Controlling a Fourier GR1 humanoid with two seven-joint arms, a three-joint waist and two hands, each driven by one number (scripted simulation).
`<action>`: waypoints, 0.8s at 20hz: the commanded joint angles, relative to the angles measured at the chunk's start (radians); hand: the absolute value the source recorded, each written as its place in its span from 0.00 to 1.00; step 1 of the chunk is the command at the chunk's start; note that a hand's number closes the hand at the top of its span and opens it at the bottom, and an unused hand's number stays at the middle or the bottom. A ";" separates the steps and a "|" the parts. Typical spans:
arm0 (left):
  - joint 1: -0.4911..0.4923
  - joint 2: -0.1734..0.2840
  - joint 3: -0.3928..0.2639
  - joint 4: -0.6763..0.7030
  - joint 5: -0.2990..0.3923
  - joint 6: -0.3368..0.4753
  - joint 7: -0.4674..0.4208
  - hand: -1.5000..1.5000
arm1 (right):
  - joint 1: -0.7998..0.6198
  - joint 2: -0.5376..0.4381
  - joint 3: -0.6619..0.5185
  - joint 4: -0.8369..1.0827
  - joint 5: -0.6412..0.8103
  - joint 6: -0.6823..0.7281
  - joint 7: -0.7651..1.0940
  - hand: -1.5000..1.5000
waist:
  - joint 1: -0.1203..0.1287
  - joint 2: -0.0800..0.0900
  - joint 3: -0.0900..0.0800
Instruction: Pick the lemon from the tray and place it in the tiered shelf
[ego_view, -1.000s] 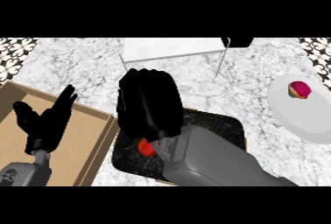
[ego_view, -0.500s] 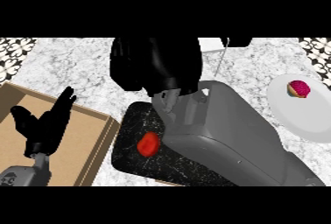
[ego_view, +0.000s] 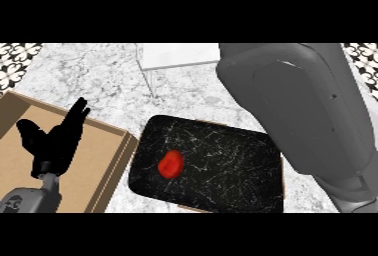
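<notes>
Nearest the lower edge, left side, the left hand (ego_view: 53, 142) shows on its grey forearm, upright over the cardboard box (ego_view: 103, 150), fingers straight and a little apart, thumb out to the left, holding nothing. Box is tan, open-topped, at the left; its right wall sits just beside the tray, looks like touching.

Centre, the tray (ego_view: 221, 172): dark, speckled with pale cracks, rounded corners, lying flat on the marble counter (ego_view: 88, 75), turned slightly. On it, left of its middle, one red object (ego_view: 171, 164), small, oval, lying alone; nothing touches it. Task says lemon, but this thing is red. It is on the tray, not on any shelf.

Right side, the right forearm (ego_view: 303, 105), big grey shell, runs from the lower right corner up to the far edge, passing over the tray's right rim and covering much of the counter there. Right hand itself is out of view past the top, so cannot tell its fingers.

Far, a white flat panel (ego_view: 177, 55) at the top centre on the counter. Patterned black-and-white tiles (ego_view: 18, 55) at the far left and far right corners.
</notes>
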 joint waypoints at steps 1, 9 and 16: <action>0.059 -0.041 -0.031 0.087 0.014 -0.009 0.056 0.50 | -0.062 -0.040 -0.051 0.092 -0.016 0.020 -0.069 1.00 | 0.002 0.012 -0.016; 0.049 -0.047 -0.030 0.099 0.003 -0.016 0.061 0.50 | -0.110 -0.096 -0.094 0.345 -0.046 0.072 -0.267 1.00 | 0.017 0.021 -0.017; 0.033 -0.057 -0.039 0.092 -0.017 -0.013 0.068 0.50 | -0.121 -0.054 -0.087 0.537 0.018 -0.049 -0.398 1.00 | 0.026 0.024 -0.017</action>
